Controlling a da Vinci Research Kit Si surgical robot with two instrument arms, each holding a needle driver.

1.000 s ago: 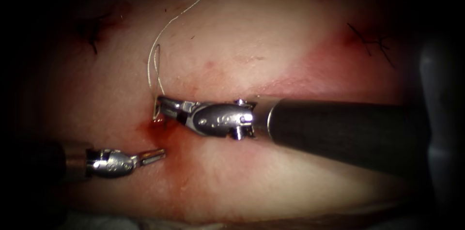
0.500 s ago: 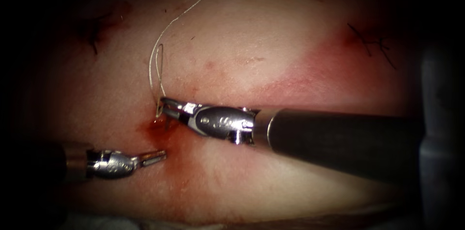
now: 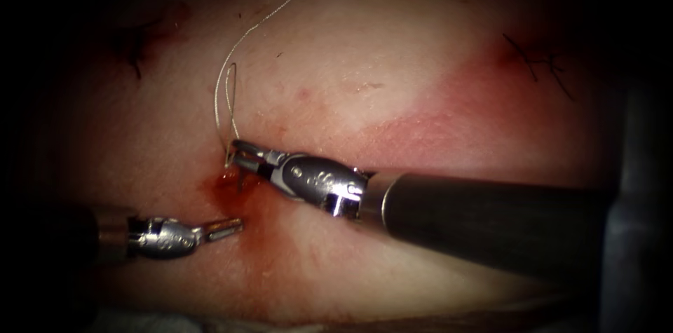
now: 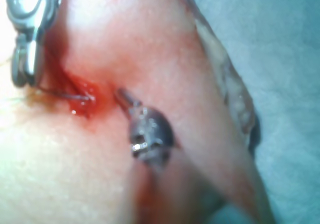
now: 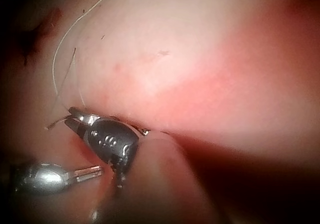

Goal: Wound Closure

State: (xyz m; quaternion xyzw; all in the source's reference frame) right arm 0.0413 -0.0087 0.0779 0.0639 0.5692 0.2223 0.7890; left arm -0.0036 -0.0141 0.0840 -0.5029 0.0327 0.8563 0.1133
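Red fluid point(image 3: 226, 186) pools at the cut point(image 3: 235, 180) in the tissue point(image 3: 364, 59), and every place here is told from that cut. The right tool point(image 3: 238, 154) reaches in from the cut's right, its jaws closed on the needle point(image 3: 229, 158) close to the thread end; the curve runs down from the jaws, and the left wrist view shows its dark far part point(image 4: 65, 94) lying in the wet cut. The thread point(image 3: 231, 87) loops upward from the jaws, away from the cut. The left tool point(image 3: 226, 226) waits just below the cut, empty, jaws slightly parted, pointing right. By my reading it is the nearer free tool, with the needle lying just above its tips.
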